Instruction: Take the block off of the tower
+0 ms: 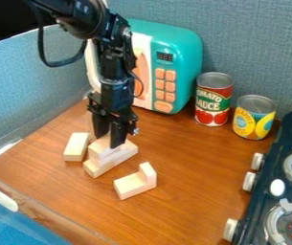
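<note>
In the camera view, we see a black two-finger robot gripper hanging almost straight down at the top of a small tower of pale, unpainted wooden blocks, left of centre on a brown wood-grain tabletop. We count a single arm at the scene, so the job falls to it. The block to be taken, the tower's upper pale wooden piece, lies directly below and at the gripper's tip, with no sideways gap that we can make out. We cannot tell whether the gripper is spread or pinching that piece, whose far part is hidden behind it. The tower's bottom block points from the lower left toward the upper right of our view, its long axis flat along the table; the upper piece, as far as we can judge, runs much the same way. We expect the coming move to depend on the gripper lining up squarely across that axis before a straight lift.
</note>
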Robot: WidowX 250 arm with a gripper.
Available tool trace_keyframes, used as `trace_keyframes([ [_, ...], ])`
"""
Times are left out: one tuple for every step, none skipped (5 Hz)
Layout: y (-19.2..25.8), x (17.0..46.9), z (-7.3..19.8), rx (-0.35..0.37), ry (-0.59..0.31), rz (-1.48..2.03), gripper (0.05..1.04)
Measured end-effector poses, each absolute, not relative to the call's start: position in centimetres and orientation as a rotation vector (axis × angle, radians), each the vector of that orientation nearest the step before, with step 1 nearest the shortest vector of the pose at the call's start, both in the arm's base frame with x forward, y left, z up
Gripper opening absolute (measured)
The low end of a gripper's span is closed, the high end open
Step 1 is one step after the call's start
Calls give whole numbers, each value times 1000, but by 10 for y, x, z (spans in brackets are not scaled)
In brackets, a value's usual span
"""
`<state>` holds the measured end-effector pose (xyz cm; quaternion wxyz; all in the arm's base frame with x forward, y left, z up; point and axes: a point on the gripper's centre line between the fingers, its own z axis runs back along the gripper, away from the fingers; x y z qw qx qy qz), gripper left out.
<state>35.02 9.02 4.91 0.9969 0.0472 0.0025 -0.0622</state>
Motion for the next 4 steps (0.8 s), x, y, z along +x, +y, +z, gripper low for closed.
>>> trace_keyframes([
  [86, 348, 112, 98, -186, -124, 499],
  [72, 342, 134, 106, -205, -188, 499],
  [58, 342, 138, 106, -189, -274, 499],
  [50, 347, 141, 94, -164, -389, 499],
])
